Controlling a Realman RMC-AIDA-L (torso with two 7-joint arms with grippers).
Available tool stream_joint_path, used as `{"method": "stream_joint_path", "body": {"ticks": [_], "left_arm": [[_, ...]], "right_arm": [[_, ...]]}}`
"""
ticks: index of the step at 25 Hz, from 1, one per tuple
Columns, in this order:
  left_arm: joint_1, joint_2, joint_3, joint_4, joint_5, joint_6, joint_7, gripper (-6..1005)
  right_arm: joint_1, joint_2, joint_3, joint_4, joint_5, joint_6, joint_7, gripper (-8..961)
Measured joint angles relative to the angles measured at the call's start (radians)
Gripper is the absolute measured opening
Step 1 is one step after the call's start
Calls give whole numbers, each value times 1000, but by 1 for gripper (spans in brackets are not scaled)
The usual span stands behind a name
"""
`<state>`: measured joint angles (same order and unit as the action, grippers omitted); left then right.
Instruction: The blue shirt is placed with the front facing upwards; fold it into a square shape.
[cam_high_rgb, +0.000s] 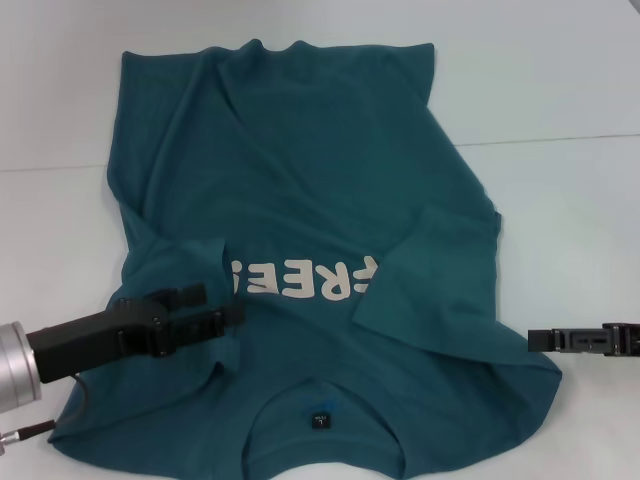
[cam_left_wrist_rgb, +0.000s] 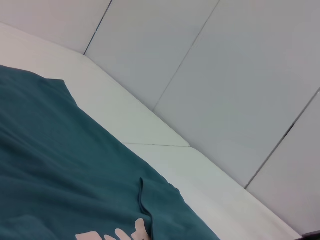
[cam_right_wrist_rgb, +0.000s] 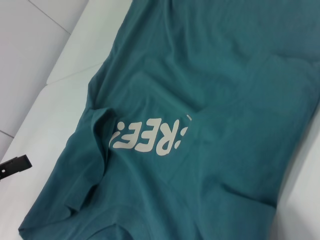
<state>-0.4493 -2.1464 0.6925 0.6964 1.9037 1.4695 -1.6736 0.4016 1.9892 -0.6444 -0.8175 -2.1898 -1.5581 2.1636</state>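
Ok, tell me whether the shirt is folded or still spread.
Partly folded: the blue shirt has both sleeves turned inward over the lettering, body still spread.

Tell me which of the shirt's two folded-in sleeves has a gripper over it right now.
The sleeve on the robot's left: the left gripper hangs over the blue shirt there. The other sleeve lies clear, the right gripper off beside it.

blue shirt (cam_high_rgb: 300, 180) collar edge cropped, lettering partly covered by sleeves
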Motion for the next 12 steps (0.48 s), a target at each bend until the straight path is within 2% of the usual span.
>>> {"method": "stream_joint_path", "body": {"ticks": [6, 12], "left_arm": [[5, 8, -6, 7, 35, 11, -42, 874], [18, 18, -22, 42, 129, 11, -146, 873]], "right_arm": [[2, 8, 35, 0, 5, -32, -30, 884], [16, 19, 59, 1, 35, -76, -86, 885]]}}
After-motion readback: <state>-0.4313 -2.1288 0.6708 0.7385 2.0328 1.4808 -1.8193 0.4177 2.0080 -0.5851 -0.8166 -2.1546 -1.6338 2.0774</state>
